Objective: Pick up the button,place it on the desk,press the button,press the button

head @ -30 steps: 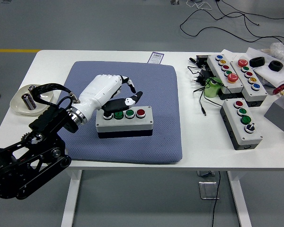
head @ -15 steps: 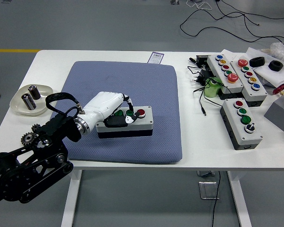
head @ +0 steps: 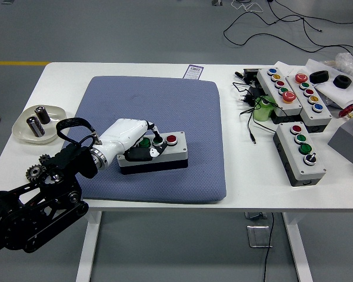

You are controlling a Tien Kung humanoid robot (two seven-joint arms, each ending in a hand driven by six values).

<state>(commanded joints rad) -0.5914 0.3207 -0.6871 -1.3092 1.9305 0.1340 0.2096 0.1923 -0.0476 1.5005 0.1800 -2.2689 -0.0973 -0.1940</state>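
The button box (head: 159, 154), a grey case with a dark base, lay on the blue pad (head: 165, 111) toward the pad's near edge. Along its top ran a row of round buttons: a red one (head: 171, 139) at the right end stood clear, with green ones beside it partly covered. The left hand (head: 138, 143), white-shelled, rested over the box's left half, fingers curled downward onto the button row; one dark fingertip (head: 157, 140) sat on or just at a button next to the red one. Whether that button was actually depressed could not be told. The hand was clenched over the box top rather than gripping the case. Its black arm (head: 35, 200) entered from the lower left corner.

The pad lay on the white desk (head: 247, 182). At the desk's left edge stood a shallow dish (head: 23, 130) holding two small cylinders. On the right side were three further button boxes (head: 300, 154), with loose black cables (head: 247, 100) beside them.
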